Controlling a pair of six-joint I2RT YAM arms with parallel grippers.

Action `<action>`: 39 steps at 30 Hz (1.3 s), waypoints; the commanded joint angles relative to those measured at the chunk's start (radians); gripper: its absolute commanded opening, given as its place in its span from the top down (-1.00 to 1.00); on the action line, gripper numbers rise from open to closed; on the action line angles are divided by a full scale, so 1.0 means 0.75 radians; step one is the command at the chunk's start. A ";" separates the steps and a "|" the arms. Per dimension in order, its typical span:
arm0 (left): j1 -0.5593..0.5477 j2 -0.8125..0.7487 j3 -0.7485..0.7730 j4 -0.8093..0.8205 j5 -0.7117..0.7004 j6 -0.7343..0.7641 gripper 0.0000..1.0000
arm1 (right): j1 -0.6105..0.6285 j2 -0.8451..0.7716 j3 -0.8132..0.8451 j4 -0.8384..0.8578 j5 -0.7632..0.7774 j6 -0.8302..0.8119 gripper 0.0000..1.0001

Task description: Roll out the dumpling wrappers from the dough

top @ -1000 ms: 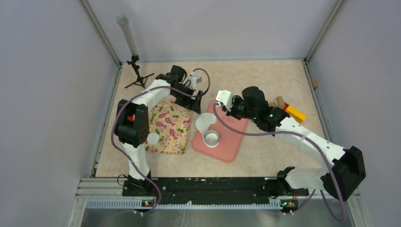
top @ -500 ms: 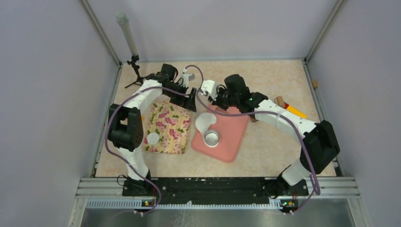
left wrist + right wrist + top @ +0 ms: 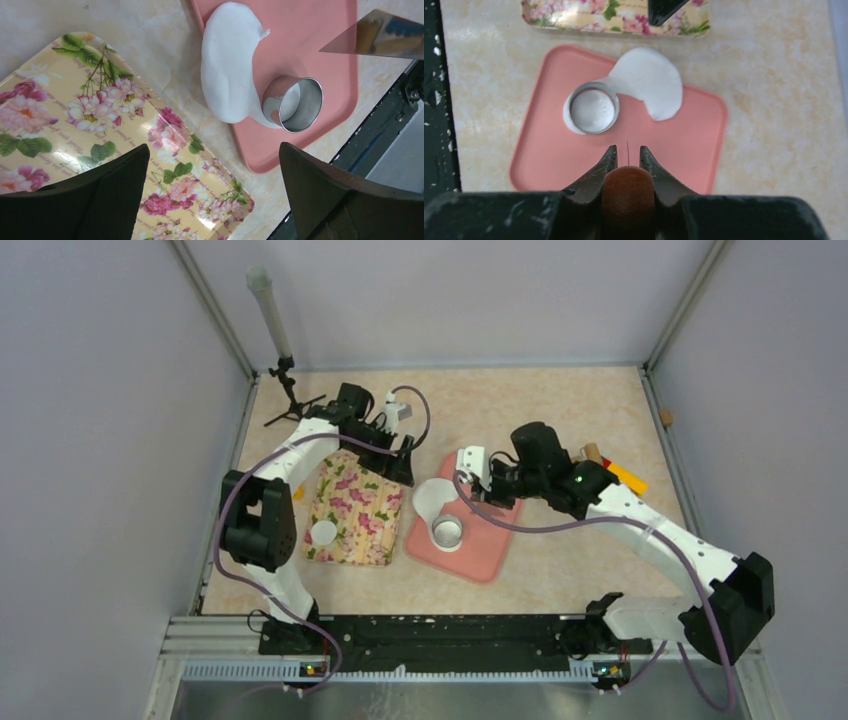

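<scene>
Room: beige marbled counter (image 3: 560, 410), lilac walls (image 3: 100, 440). My left gripper (image 3: 212, 195) gapes wide over the floral rectangular tray (image 3: 75, 115), left side. My right gripper (image 3: 627, 155) clamps a brown wooden handle (image 3: 628, 192). The soft white dough sheet (image 3: 649, 82) lies mid-counter on a pink rectangular board (image 3: 684, 145), with a steel ring cutter (image 3: 592, 109) standing on it.

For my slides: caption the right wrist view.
Right gripper clamps a wooden handle over the pink board, where a metal ring cutter sits on the white dough.
</scene>
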 commanded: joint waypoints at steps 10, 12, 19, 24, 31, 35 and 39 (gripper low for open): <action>0.000 -0.135 -0.015 -0.100 -0.034 0.140 -0.97 | 0.025 -0.085 -0.240 0.213 -0.082 0.224 1.00; 0.005 -0.148 -0.020 -0.112 -0.045 0.147 -0.97 | 0.032 -0.083 -0.249 0.223 -0.092 0.240 1.00; 0.048 -0.186 -0.034 -0.113 -0.055 0.147 -0.97 | 0.085 -0.093 -0.270 0.255 -0.061 0.278 1.00; 0.071 -0.182 -0.036 -0.108 -0.044 0.141 -0.97 | 0.119 -0.088 -0.282 0.266 -0.027 0.286 1.00; 0.075 -0.181 -0.032 -0.106 -0.035 0.140 -0.97 | 0.144 -0.097 -0.255 0.192 -0.048 0.254 1.00; 0.075 -0.176 -0.035 -0.105 -0.030 0.139 -0.97 | 0.180 -0.104 -0.245 0.170 -0.054 0.254 1.00; 0.076 -0.174 -0.039 -0.106 -0.024 0.138 -0.98 | 0.222 -0.093 -0.237 0.184 -0.014 0.266 1.00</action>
